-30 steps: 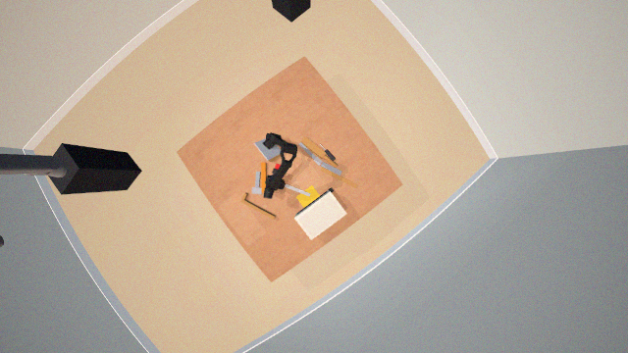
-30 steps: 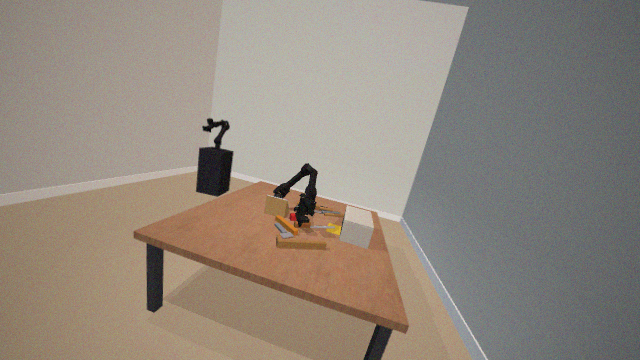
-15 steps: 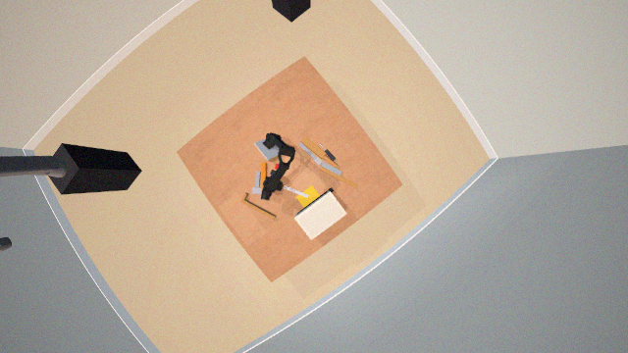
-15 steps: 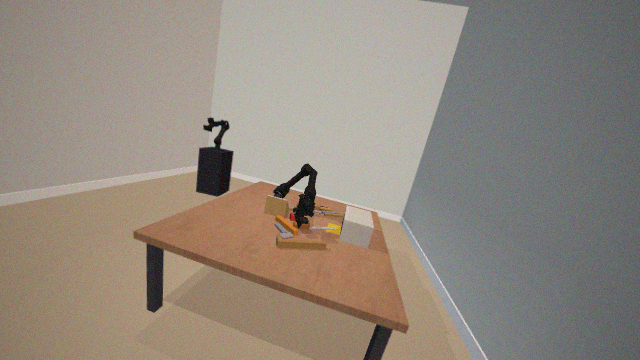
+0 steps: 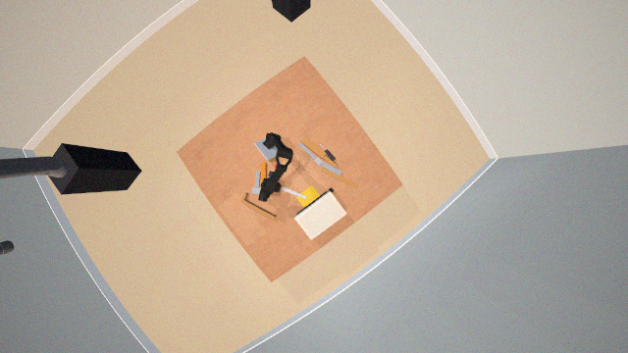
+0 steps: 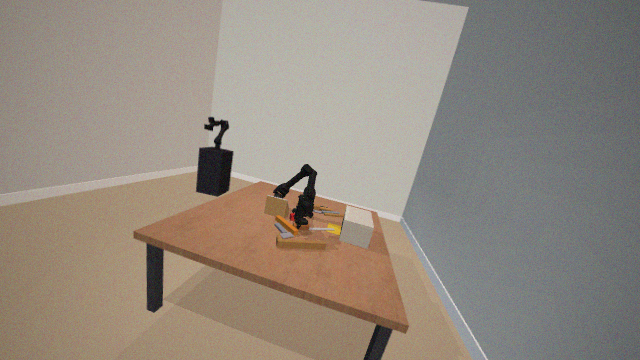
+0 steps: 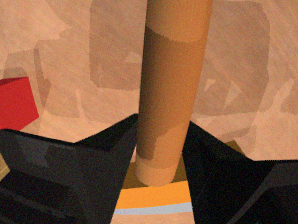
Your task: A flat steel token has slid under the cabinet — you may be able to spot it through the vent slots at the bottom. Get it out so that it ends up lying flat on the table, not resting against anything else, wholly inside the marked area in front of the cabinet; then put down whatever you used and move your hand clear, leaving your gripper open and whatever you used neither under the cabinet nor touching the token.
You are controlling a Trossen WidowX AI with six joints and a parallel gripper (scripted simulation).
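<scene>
My gripper [image 5: 273, 189] [image 6: 301, 225] [image 7: 160, 121] is shut on the round wooden handle [image 7: 172, 75] of a tool, low over the table. The tool's pale, thin shaft [image 5: 294, 192] [image 6: 320, 229] points toward the cabinet, and its far end is over the yellow marked area [image 5: 311, 192] [image 6: 335, 231]. The white cabinet [image 5: 321, 216] [image 6: 357, 227] stands just behind that area. Its dark front edge shows from above. I cannot see the steel token in any view. The vent slots cannot be made out. Whether the tool's tip touches the table is too small to tell.
A red block [image 6: 292, 216] [image 7: 17, 102] is near the arm. An orange bar [image 5: 264, 170] [image 6: 286, 224] and a grey piece [image 5: 256, 183] [image 6: 283, 231] lie beside the gripper. A wooden angled bar [image 5: 260, 207] [image 6: 301, 243] lies farther out. Several long pieces lie across the arm's other side.
</scene>
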